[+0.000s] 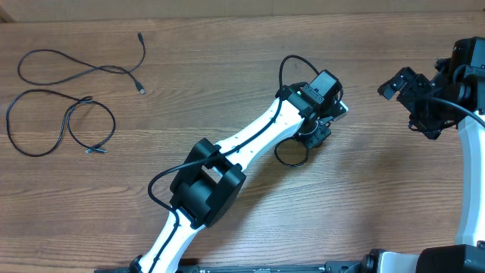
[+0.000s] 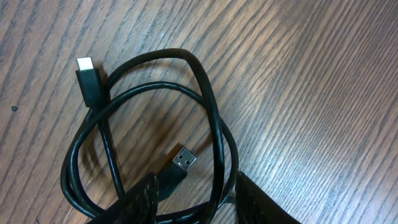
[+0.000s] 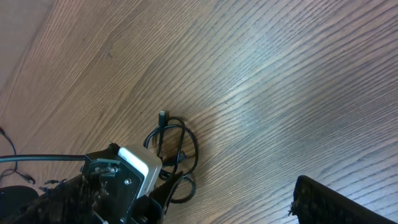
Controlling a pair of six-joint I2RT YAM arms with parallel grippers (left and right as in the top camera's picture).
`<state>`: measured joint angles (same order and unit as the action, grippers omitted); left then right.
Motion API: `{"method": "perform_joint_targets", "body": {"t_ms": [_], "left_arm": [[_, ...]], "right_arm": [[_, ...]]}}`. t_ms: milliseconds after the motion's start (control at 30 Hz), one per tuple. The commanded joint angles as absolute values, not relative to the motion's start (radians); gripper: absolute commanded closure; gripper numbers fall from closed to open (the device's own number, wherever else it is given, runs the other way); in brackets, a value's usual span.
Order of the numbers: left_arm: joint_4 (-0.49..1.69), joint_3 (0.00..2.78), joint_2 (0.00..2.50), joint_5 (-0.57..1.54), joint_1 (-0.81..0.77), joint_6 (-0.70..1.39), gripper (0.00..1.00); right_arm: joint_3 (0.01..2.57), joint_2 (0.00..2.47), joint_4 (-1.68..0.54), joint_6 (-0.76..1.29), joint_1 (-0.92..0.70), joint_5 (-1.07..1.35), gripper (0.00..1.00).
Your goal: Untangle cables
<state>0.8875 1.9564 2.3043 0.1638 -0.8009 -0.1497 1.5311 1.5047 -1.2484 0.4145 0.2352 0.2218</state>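
The table [image 1: 227, 45] is brown wood-grain laminate filling every view, the grain running along its length. Near the middle lies a coiled cable [image 2: 209, 93], black, with a USB plug [image 2: 184, 159] inside the loop and a white-tipped plug [image 2: 90, 84] at its rim. The left gripper [image 2: 196, 190] straddles its strands; it does not pinch them yet. Two long cables [image 1: 143, 51] sprawl by the far left corner. The right gripper [image 1: 394, 82] hangs wide and empty near the right edge.
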Motion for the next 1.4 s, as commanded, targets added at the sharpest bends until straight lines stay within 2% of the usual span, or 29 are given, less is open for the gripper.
{"method": "perform_joint_targets", "body": {"t_ms": [0, 100, 200, 333, 400, 433, 600, 767, 1000, 1100, 1233, 1367], "left_arm": [[0.889, 1.950, 2.316, 0.178, -0.800, -0.157, 0.58], [0.890, 1.950, 2.331, 0.178, -0.800, -0.157, 0.60], [0.886, 1.950, 2.334, 0.187, -0.799, -0.156, 0.74], [0.879, 1.957, 2.334, 0.207, -0.799, -0.154, 0.80], [0.886, 1.972, 2.333, 0.210, -0.799, -0.152, 0.95], [0.892, 1.980, 2.333, 0.211, -0.799, -0.149, 0.96], [0.979, 2.101, 2.328, 0.234, -0.799, -0.096, 0.96], [1.082, 2.354, 2.306, 0.410, -0.787, -0.081, 0.96], [1.092, 2.658, 2.280, 0.488, -0.748, 0.060, 0.96], [1.088, 2.717, 2.279, 0.525, -0.718, 0.165, 0.96], [1.059, 2.731, 2.279, 0.718, -0.691, 0.173, 0.96], [1.019, 2.733, 2.279, 0.871, -0.676, 0.220, 0.96]], "right_arm": [[1.522, 1.506, -1.244, 0.412, 0.237, 0.230, 0.00], [1.518, 1.506, -1.243, 0.411, 0.237, 0.230, 0.00], [1.509, 1.506, -1.240, 0.411, 0.237, 0.229, 0.00], [1.493, 1.506, -1.227, 0.412, 0.237, 0.229, 0.00], [1.493, 1.506, -1.225, 0.411, 0.237, 0.230, 0.00], [1.493, 1.506, -1.224, 0.412, 0.237, 0.229, 0.00], [1.493, 1.506, -1.223, 0.411, 0.237, 0.229, 0.00], [1.493, 1.506, -1.223, 0.411, 0.237, 0.229, 0.00], [1.493, 1.506, -1.233, 0.411, 0.237, 0.230, 0.00], [1.493, 1.506, -1.237, 0.406, 0.237, 0.249, 0.00], [1.493, 1.506, -1.227, 0.333, 0.237, 0.363, 0.00], [1.493, 1.506, -1.225, 0.331, 0.237, 0.330, 0.00]]}}
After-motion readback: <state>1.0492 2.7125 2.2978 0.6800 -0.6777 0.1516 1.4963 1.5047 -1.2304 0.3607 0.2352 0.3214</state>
